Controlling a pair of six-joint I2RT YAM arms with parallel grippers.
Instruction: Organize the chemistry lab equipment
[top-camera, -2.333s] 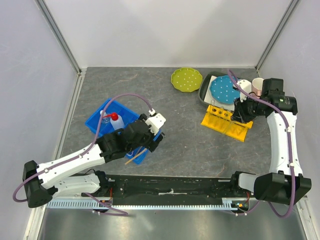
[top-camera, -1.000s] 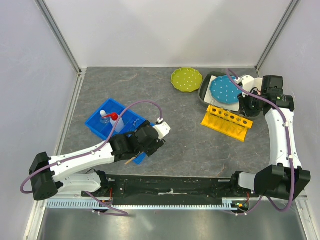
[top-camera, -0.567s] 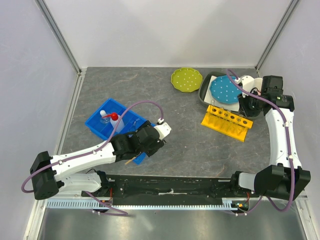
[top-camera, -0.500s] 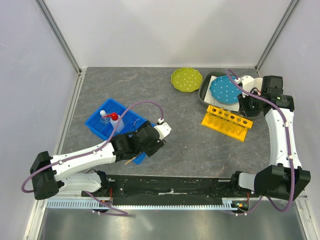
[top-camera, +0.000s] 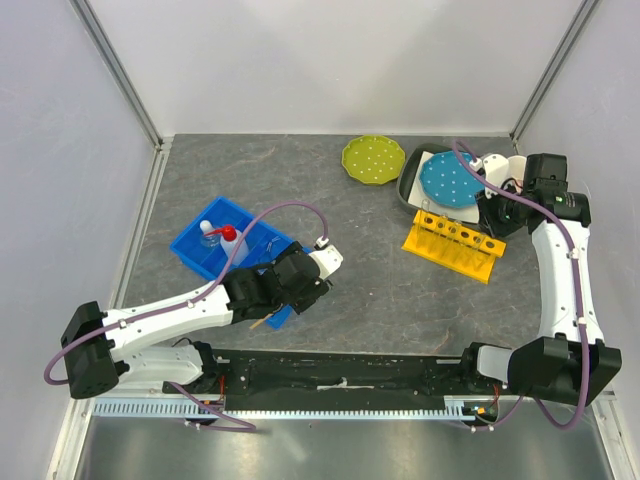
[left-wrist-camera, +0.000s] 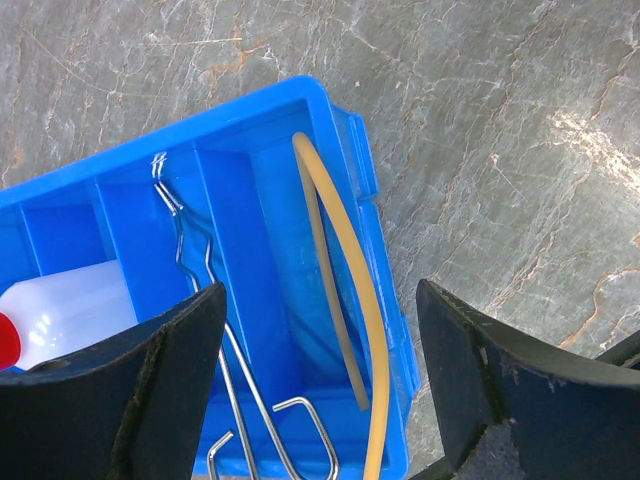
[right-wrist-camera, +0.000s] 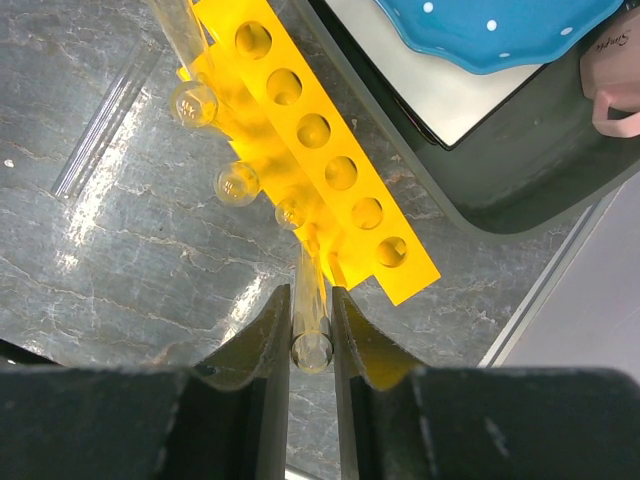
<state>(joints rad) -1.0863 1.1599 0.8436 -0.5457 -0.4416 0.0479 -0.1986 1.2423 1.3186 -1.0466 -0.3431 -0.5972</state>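
A blue divided tray (top-camera: 200, 255) holds the squeeze bottle with red cap (top-camera: 230, 240) and the small stoppered flask (top-camera: 207, 233). In the left wrist view the tray (left-wrist-camera: 375, 250) holds the tan rubber tube (left-wrist-camera: 335, 290), the wire tongs (left-wrist-camera: 215, 330) and the bottle (left-wrist-camera: 60, 305). My left gripper (left-wrist-camera: 320, 300) is open and empty above the tray's right end. My right gripper (right-wrist-camera: 311, 300) is shut on a clear glass tube (right-wrist-camera: 312, 330), held just above the yellow rack (right-wrist-camera: 330, 150). Three glass tubes (right-wrist-camera: 236, 182) stand in the rack.
Another glass tube (right-wrist-camera: 105, 135) lies on the table beside the rack. A green dotted plate (top-camera: 372, 159) lies at the back. A blue dotted plate (top-camera: 447, 180) sits in a dark tray (top-camera: 408, 190), with a pink cup (right-wrist-camera: 612, 95) beside it. Walls enclose the table.
Since 2.3 s ago my left gripper has come down over the tray's near right end, and the right wrist has shifted slightly back. In the last second almost nothing moved.
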